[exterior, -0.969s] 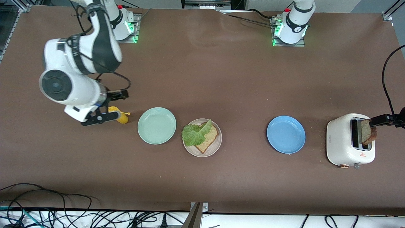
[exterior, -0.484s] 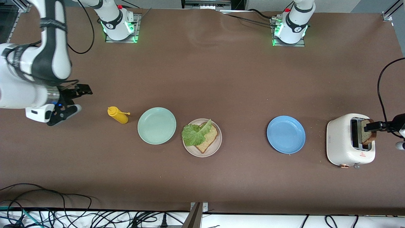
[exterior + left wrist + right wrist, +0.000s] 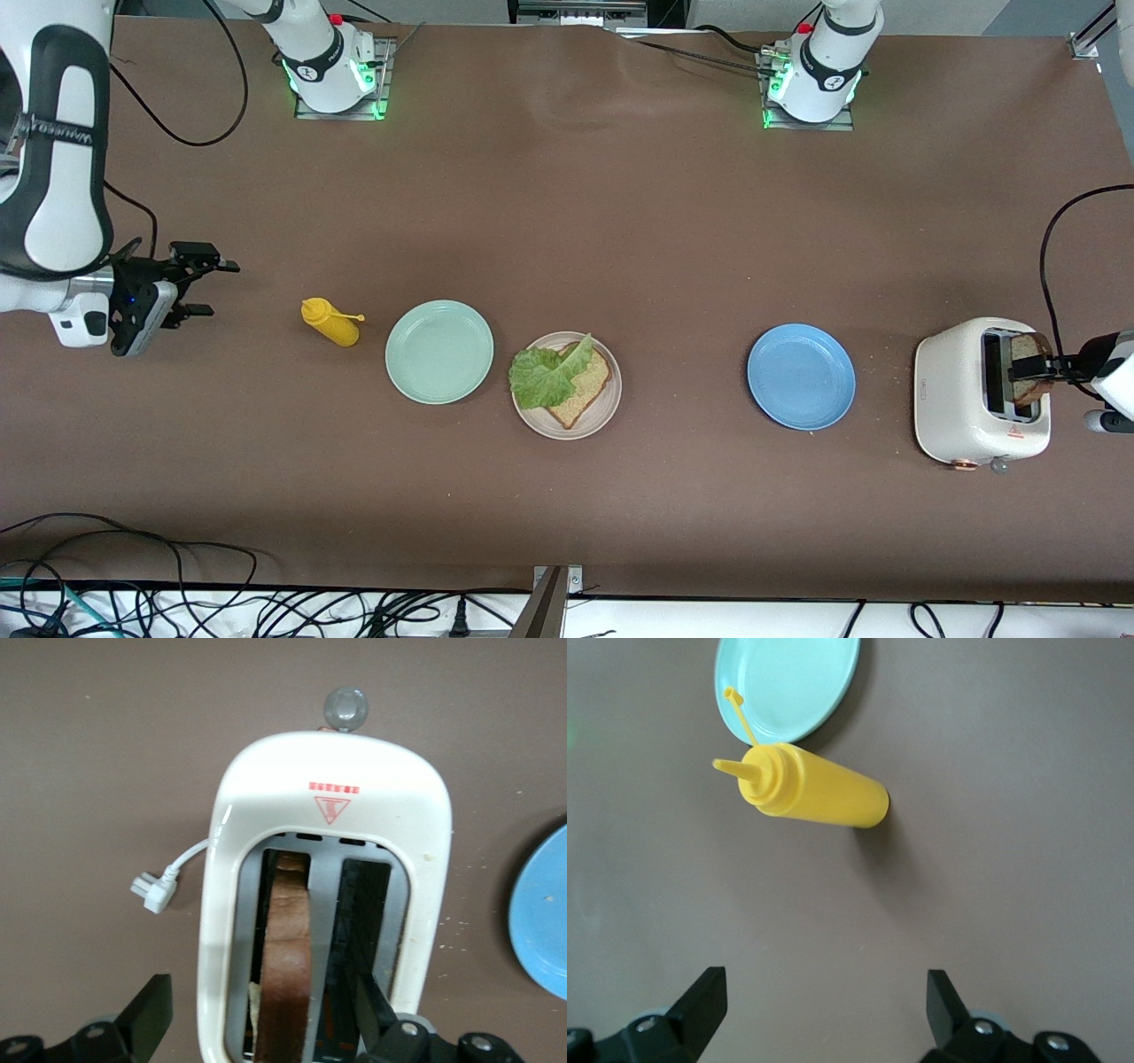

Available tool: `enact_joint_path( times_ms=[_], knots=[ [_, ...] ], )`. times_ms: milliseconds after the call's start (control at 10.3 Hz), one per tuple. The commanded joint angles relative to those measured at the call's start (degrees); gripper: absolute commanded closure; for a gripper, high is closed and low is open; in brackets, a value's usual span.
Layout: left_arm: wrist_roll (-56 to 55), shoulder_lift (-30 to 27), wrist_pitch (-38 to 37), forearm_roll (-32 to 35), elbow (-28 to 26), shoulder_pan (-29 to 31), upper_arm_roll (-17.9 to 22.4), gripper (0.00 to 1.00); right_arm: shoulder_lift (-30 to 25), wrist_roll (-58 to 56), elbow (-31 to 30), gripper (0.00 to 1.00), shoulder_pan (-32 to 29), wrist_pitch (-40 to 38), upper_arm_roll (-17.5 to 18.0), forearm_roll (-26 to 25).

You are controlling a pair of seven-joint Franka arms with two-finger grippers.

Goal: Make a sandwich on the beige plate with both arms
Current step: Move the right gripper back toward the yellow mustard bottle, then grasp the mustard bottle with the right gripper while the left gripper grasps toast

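The beige plate (image 3: 595,416) sits mid-table with one slice of wholegrain bread (image 3: 580,399) on it. A green lettuce leaf (image 3: 540,377) lies over that slice. A second bread slice (image 3: 1025,387) (image 3: 288,948) stands in a slot of the white toaster (image 3: 957,399) (image 3: 328,771) at the left arm's end. My left gripper (image 3: 1035,367) (image 3: 261,992) is open over the toaster. One of its fingers is outside the toaster wall, the other is above the empty slot, and the slice stands between them. My right gripper (image 3: 213,287) (image 3: 823,981) hangs open and empty over bare table at the right arm's end.
A yellow squeeze bottle (image 3: 330,322) (image 3: 815,793) stands beside a mint green plate (image 3: 438,352) (image 3: 788,682), between my right gripper and the beige plate. A blue plate (image 3: 801,377) (image 3: 545,921) lies between the beige plate and the toaster. The toaster's white plug (image 3: 152,893) rests loose on the table.
The right arm has drawn back from the yellow bottle toward its end of the table. My left gripper has shifted down around the slice in the toaster, its jaws narrowing slightly.
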Motion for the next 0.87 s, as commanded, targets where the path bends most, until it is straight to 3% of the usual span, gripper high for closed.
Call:
enact_joint_path(
  times_ms=[0, 97, 194, 387, 581, 775],
  knots=[
    [1.03, -0.24, 0.08, 3.14, 0.41, -0.69, 0.03, 0.17, 4.72, -15.93, 0.27, 0.00, -3.88, -1.83, 0.46, 11.69],
    [0.94, -0.24, -0.01, 3.14, 0.41, -0.78, -0.06, 0.23, 7.18, -20.43, 0.27, 0.00, -5.29, -3.40, 0.46, 17.13],
    [0.77, -0.24, 0.08, 3.14, 0.41, -0.78, -0.06, 0.25, 9.64, -27.53, 0.19, 0.00, -6.17, -5.07, 0.64, 23.80],
    [0.85, -0.24, -0.01, 2.96, 0.41, -0.95, -0.06, 0.25, 13.16, -37.31, 0.18, 0.00, -8.02, -9.64, 1.51, 31.83],
    [0.59, -0.24, -0.01, 2.70, 0.32, -1.04, -0.06, 0.41, 15.28, -45.75, 0.18, 0.00, -10.04, -13.34, 4.23, 35.98],
    [0.42, -0.15, -0.01, 2.70, 0.06, -1.04, -0.06, 0.62, 16.69, -50.69, 0.18, 0.00, -13.98, -14.67, 10.45, 37.75]
  ],
)
